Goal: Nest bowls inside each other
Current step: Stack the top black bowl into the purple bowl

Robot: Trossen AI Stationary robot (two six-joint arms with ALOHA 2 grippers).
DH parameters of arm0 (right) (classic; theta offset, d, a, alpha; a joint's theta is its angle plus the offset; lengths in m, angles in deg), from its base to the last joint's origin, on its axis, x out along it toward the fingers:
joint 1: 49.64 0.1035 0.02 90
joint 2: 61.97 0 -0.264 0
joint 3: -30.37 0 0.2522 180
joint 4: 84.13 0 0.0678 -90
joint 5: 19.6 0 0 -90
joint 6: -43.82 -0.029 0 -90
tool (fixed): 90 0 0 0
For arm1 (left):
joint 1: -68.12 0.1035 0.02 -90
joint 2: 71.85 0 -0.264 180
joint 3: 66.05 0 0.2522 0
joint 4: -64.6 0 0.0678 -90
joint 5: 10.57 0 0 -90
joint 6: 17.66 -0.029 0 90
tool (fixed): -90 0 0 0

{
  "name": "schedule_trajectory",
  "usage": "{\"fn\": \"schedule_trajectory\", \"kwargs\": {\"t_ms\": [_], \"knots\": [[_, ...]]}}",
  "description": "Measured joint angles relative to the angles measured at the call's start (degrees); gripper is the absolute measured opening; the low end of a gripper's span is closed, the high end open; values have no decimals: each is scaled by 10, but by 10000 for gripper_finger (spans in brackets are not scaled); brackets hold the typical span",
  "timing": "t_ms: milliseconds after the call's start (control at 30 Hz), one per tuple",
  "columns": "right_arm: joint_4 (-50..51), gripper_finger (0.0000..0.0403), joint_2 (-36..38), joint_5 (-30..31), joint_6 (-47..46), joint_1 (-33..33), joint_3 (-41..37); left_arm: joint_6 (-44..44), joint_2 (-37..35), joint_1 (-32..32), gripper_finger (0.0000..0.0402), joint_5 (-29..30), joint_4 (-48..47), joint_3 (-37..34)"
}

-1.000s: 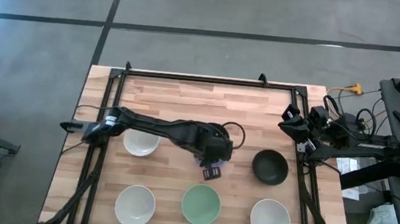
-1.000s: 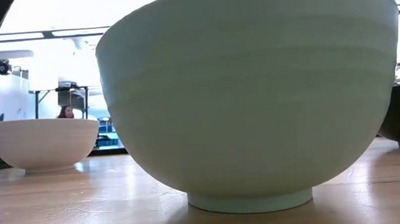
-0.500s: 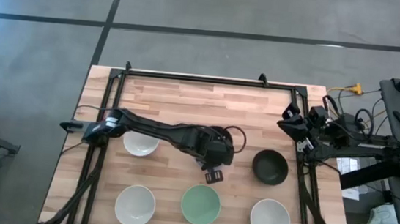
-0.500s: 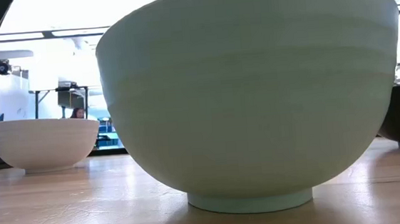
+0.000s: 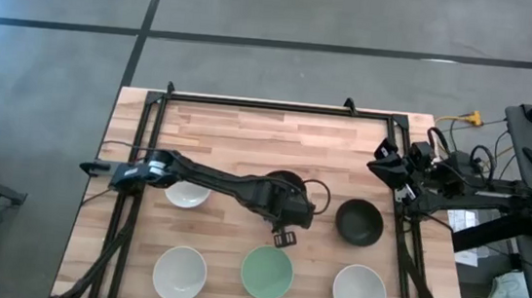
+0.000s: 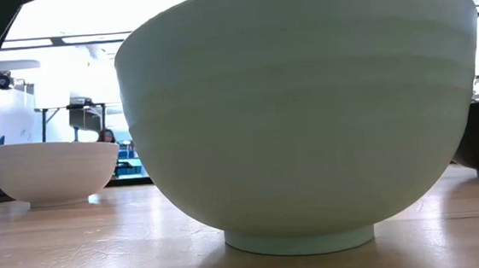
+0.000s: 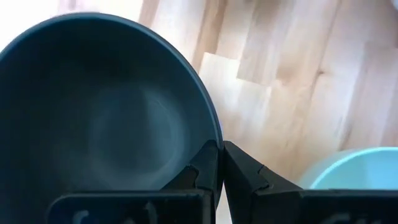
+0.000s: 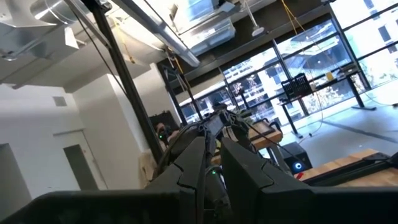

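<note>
My left gripper [image 5: 285,235] reaches out over the middle of the table and is shut on a black bowl [image 7: 112,124], which sits mostly hidden under the wrist in the high view [image 5: 283,179]. The mint green bowl [image 5: 267,272] stands on its foot just nearer than the gripper and fills the low view [image 6: 302,112]. A second black bowl [image 5: 359,223] stands to the right. One white bowl [image 5: 186,196] lies partly under the left arm. My right gripper [image 5: 387,163] waits shut at the table's right edge, touching nothing. My left gripper pinches the black bowl's rim [image 7: 211,134] on its near side, one finger [image 7: 204,169] inside the bowl and the other [image 7: 245,173] outside. The fingers come from above, pointing down. The bowl's opening faces up; I cannot tell whether it is clear of the table.
Two more white bowls stand in the near row, one at the left [image 5: 180,271] and one at the right [image 5: 359,292]. A black frame [image 5: 251,102] runs along the table's far and side edges. Bare wood lies across the far half. A person shows far off in the room [image 6: 105,138].
My left gripper has come down a little with the black bowl. The arm now covers more of the white bowl beneath it.
</note>
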Motion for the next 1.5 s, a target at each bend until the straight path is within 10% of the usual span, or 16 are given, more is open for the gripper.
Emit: {"fn": "schedule_trajectory", "kwargs": {"t_ms": [1200,1500], "knots": [[4,48,0,1,-4,0,-19,-18,0,0,2,10,-24,-18],[4,47,0,0,-7,0,-18,-19,0,1,52,4,-23,-18]]}}
